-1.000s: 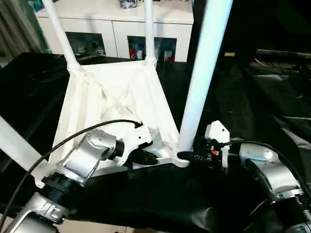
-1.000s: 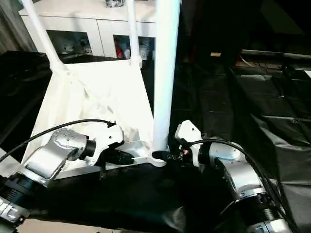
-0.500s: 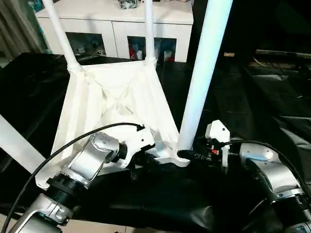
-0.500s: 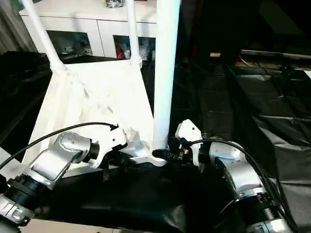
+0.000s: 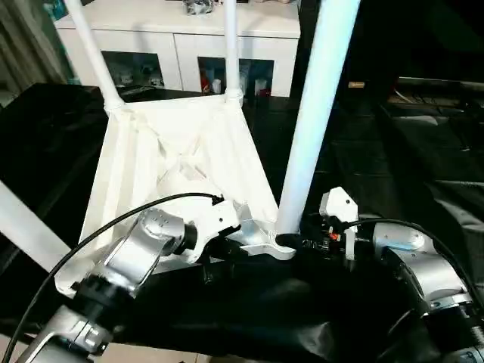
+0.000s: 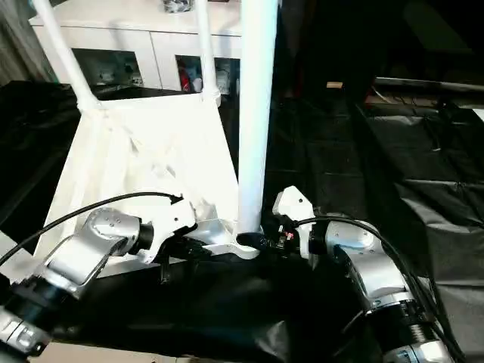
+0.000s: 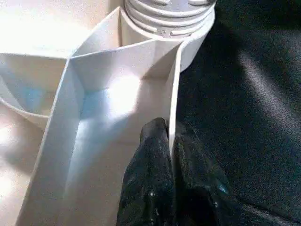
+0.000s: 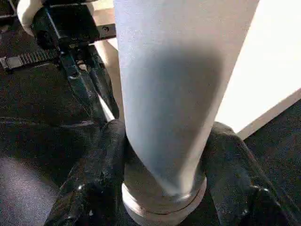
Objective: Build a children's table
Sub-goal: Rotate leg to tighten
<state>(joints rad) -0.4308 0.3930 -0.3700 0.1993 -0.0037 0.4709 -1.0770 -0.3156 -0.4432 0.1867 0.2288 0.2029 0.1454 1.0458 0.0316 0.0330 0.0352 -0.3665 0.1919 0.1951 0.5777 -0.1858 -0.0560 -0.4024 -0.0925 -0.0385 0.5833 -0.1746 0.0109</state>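
Note:
The children's table lies upside down: its white ribbed tabletop rests on black cloth. Legs stand in the far left and far right sockets, and another leg slants at the near left. A thick leg rises from the near right corner socket. My right gripper is shut around that leg's base, one finger on each side. My left gripper is shut on the tabletop's thin near rim, just beside that socket.
A white cabinet with glass doors stands behind the tabletop. Wrinkled black cloth covers the surface to the right and front. A black cable loops over my left wrist.
My left gripper's fingers have stayed closed on the rim, and that arm has edged a little toward the corner. The right gripper and the leg have not moved.

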